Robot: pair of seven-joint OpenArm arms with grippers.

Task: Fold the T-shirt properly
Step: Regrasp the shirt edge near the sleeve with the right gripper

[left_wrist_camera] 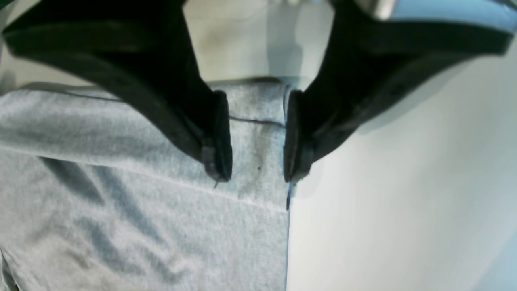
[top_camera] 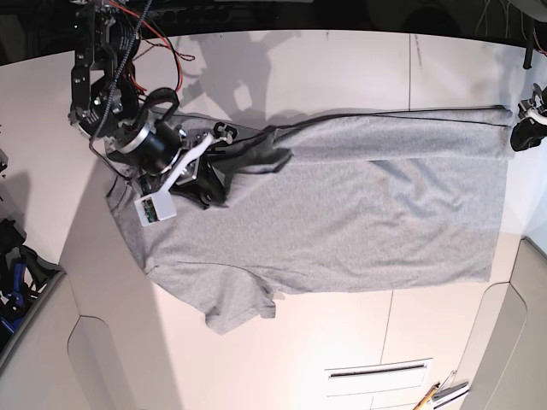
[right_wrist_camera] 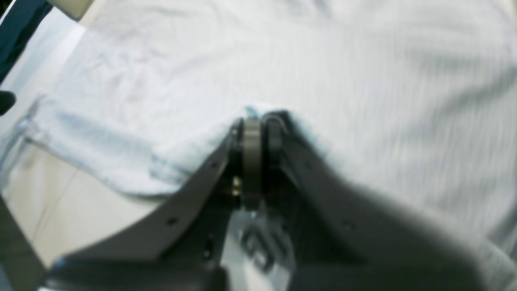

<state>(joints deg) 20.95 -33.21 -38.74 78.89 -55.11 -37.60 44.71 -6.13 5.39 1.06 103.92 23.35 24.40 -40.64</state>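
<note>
The heather-grey T-shirt point(top_camera: 359, 213) lies spread on the white table, printed side up, hem toward the right. Its far long edge is folded over in a band point(top_camera: 402, 128). My right gripper point(right_wrist_camera: 252, 121) is shut on a bunched bit of the T-shirt point(right_wrist_camera: 323, 72); in the base view it point(top_camera: 220, 161) sits at the shirt's upper left, near the shoulder. My left gripper point(left_wrist_camera: 257, 169) is open, its fingers point(left_wrist_camera: 220, 153) apart just over the T-shirt's hem corner point(left_wrist_camera: 161, 202). In the base view it point(top_camera: 523, 128) is at the right edge, beside the hem's far corner.
The table point(top_camera: 342, 77) has seams and rounded cut-outs at the front. Pens or tools point(top_camera: 440, 395) lie at the front right, next to a slot point(top_camera: 376, 371). Dark and blue gear point(top_camera: 13, 273) sits off the left edge. Red cables point(top_camera: 162, 51) hang by the right arm.
</note>
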